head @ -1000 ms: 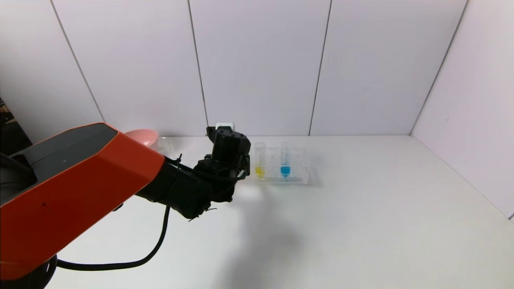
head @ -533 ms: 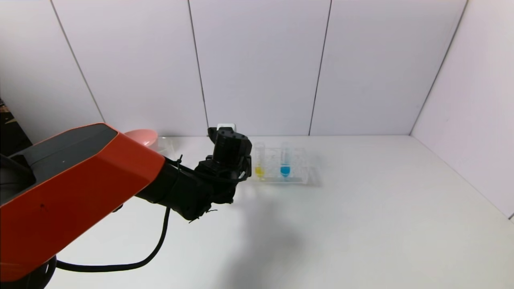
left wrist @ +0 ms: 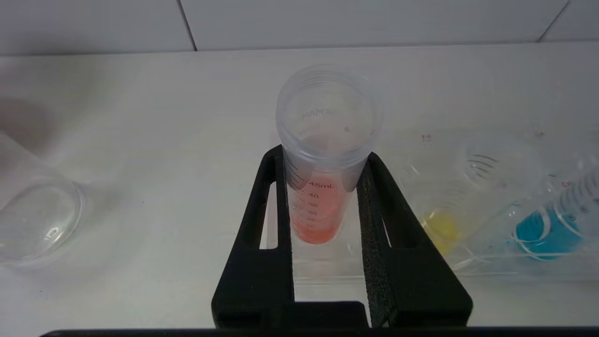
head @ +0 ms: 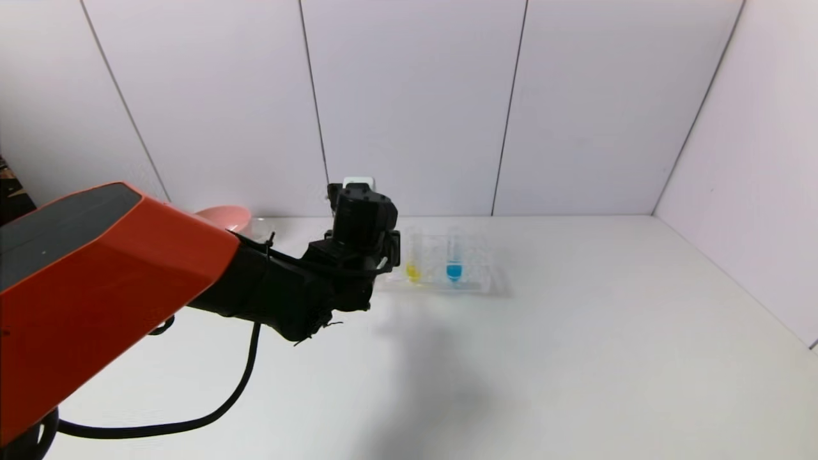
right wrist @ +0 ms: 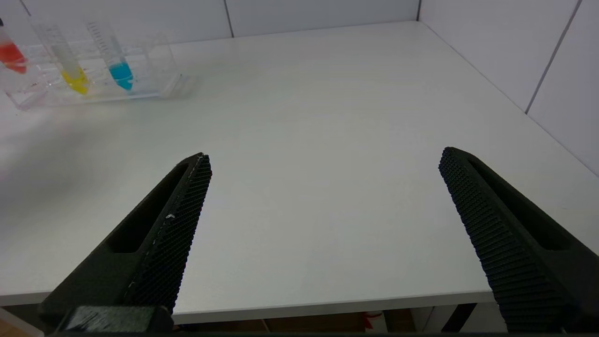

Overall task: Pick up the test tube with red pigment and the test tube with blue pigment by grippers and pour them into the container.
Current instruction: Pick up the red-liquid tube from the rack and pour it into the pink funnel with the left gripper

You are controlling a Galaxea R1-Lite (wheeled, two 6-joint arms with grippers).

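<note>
Currently the white table (head: 575, 332) lies bare from 3 to 6 o'clock, ample room to swing. The left gripper (left wrist: 325, 220) sits at table centre-left, both pads pressed on the test tube with red pigment (left wrist: 323, 159), held upright, probably so nothing spills in transit. The clear rack (head: 470, 271), at 3 o'clock of that gripper, keeps the yellow tube (head: 413, 259) and the test tube with blue pigment (head: 454, 255) standing. The container (left wrist: 37, 220) waits toward 9 o'clock, apart. The right gripper (right wrist: 323, 224) hangs near the table's front edge, fingers spread wide, holding nothing.
</note>
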